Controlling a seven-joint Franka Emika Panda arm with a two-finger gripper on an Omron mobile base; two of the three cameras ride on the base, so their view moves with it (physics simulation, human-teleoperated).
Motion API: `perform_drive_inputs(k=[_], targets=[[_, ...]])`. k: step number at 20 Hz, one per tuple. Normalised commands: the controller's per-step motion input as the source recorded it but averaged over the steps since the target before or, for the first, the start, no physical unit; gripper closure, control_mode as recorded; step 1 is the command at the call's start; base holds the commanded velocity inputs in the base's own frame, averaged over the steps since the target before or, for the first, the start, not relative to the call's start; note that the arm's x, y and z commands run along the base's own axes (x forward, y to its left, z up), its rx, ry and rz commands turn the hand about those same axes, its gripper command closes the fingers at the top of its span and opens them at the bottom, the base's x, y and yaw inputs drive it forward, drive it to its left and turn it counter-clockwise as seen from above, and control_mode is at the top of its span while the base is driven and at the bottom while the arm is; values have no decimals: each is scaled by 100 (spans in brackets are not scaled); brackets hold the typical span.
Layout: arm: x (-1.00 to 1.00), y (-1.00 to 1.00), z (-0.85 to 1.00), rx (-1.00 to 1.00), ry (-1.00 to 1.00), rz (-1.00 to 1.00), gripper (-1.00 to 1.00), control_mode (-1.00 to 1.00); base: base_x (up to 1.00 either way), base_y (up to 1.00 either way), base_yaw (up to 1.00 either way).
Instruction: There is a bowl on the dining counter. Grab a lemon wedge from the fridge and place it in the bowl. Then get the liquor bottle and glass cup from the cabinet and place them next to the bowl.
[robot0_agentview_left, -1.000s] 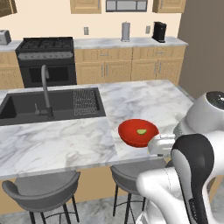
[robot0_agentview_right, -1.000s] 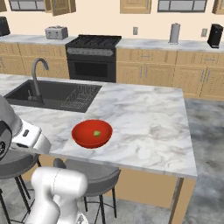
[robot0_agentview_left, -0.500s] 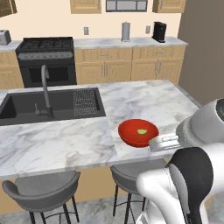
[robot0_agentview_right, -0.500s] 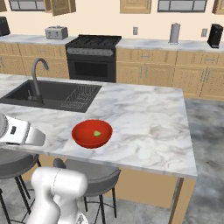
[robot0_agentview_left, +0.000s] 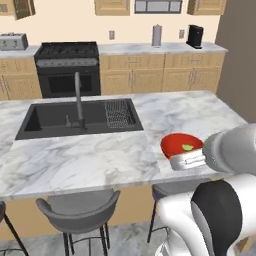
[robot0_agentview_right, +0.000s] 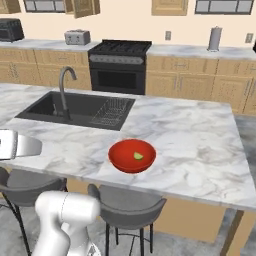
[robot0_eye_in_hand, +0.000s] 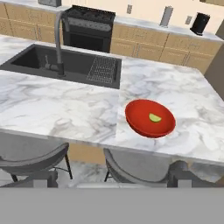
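claw (robot0_eye_in_hand: 111, 175) drawn back — spread wide, empty | lemon wedge (robot0_eye_in_hand: 155, 117) in bowl (robot0_eye_in_hand: 142, 120) ahead

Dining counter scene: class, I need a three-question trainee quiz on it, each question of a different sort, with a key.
1. True or false: the lemon wedge lies inside the bowl.
2. Multiple choice: the sink is set into the dining counter on which side of the bowl in the right base view? A) left B) right C) directly in front
3. Fill in: the gripper's jaws stand ____, holding nothing.

Key: 1 true; 2 A; 3 open.
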Motion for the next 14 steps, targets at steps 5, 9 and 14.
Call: perform_drive_inputs(k=[5, 9, 14], targets=[[0, 0, 0, 0, 0, 0, -100, 100, -17, 100, 16], [0, 0, 0, 0, 0, 0, -100, 100, -34, 100, 15], [0, 0, 0, 0, 0, 0, -100, 100, -94, 99, 4]])
